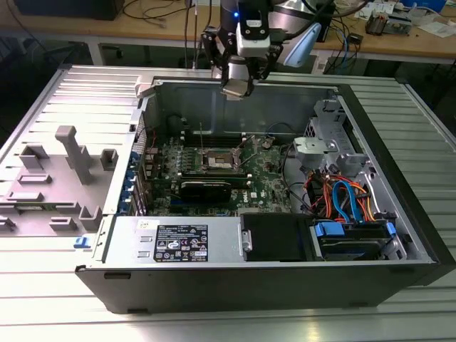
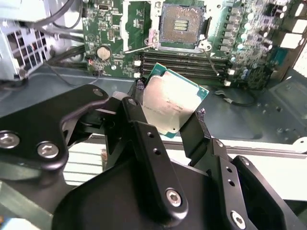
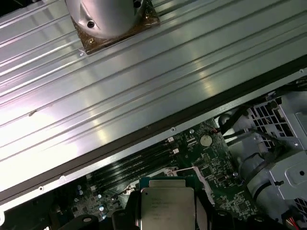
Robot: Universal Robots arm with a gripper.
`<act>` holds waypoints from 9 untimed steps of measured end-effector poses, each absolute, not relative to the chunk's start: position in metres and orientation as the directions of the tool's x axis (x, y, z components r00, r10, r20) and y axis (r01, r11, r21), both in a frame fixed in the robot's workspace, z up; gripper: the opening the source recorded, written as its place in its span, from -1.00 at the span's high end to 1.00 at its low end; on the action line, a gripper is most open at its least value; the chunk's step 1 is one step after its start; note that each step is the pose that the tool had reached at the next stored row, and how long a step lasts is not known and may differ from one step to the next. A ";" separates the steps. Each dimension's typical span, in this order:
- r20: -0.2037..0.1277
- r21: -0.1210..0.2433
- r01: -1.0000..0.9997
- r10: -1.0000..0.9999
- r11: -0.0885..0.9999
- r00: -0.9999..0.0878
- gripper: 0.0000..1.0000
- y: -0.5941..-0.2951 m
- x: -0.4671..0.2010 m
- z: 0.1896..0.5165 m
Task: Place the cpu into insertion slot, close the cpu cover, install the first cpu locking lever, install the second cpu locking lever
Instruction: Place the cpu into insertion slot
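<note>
Claw [image 2: 170, 100]: clamped on the cpu [image 2: 168, 96]; we see one black finger [image 2: 144, 125] on each of two opposite sides of the chip.
Claw position: in the exterior view we log it [image 1: 237, 85] high over the far wall of the case [image 1: 399, 214], well above the board [image 1: 263, 187].
Cpu: off the board and carried tilted, silver top towards the camera in both wrist views [image 3: 167, 207], green edge showing around it.
Slot: uncovered in the second wrist view [image 2: 183, 25], dark centre bare inside the silver rim; in the exterior view it sits mid-board [image 1: 221, 160], well apart from the cpu.
Cover: we cannot place it with certainty.
Memory slots [image 2: 182, 62]: long, black, just beside the slot.
Case: lies open on the ribbed metal table [image 1: 214, 324].
</note>
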State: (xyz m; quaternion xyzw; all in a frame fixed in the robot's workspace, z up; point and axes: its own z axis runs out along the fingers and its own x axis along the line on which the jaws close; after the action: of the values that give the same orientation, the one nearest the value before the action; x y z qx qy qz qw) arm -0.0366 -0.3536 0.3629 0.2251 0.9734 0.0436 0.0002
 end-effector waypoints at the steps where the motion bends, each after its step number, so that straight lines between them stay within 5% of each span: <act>1: 0.019 0.085 0.457 0.457 0.885 -0.889 -0.09 -0.354 -0.037 0.362; 9: 0.020 0.085 0.535 0.536 0.841 -0.844 -0.09 -0.354 -0.037 0.361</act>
State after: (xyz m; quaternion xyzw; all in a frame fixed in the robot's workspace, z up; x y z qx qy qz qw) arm -0.0367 -0.3536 0.3606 0.2790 0.9593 0.0434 0.0024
